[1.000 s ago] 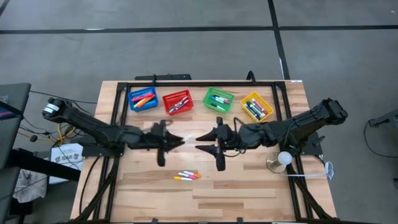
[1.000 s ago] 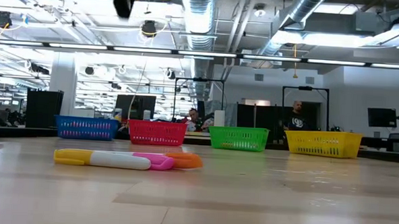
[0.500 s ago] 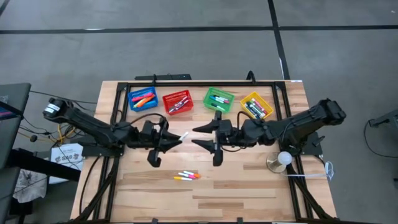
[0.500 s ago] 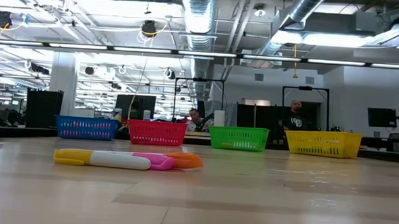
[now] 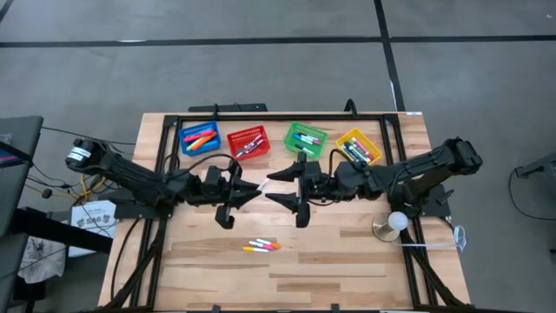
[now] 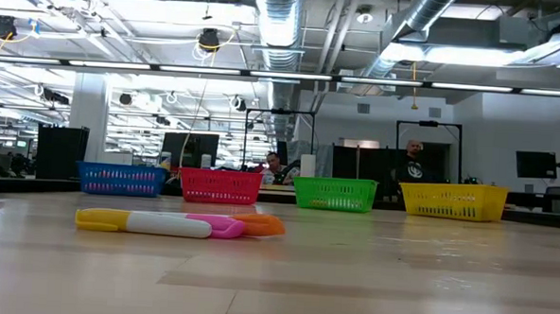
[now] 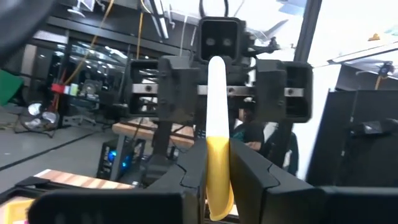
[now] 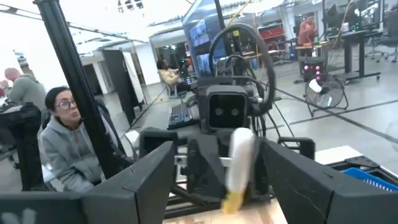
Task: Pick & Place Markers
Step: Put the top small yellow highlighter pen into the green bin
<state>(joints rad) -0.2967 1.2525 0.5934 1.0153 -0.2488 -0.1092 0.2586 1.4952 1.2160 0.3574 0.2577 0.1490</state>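
My left gripper hovers above the table's middle, shut on a marker with a white body and a yellow cap. The marker's white end points at my right gripper. That gripper faces it with its fingers wide open on either side of the tip, touching nothing. In the right wrist view the marker shows between the spread fingers. Three more markers lie flat on the table near its front, in yellow-white, pink and orange. My left gripper pinches the marker's yellow cap end between its two fingers. The fingers come level from the table's left and lie along the marker. The white body sticks out past the fingertips toward the right arm. The marker sits about level, lifted clear of the table.
Four mesh baskets stand in a row at the far edge, each with markers inside: blue, red, green and yellow. A round lamp-like object sits at the right edge. People sit beyond the table.
My right gripper has opened wide; its fingers now stand apart on either side of the marker's white end. The marker stays in my left gripper. Both grippers have shifted slightly toward the far edge.
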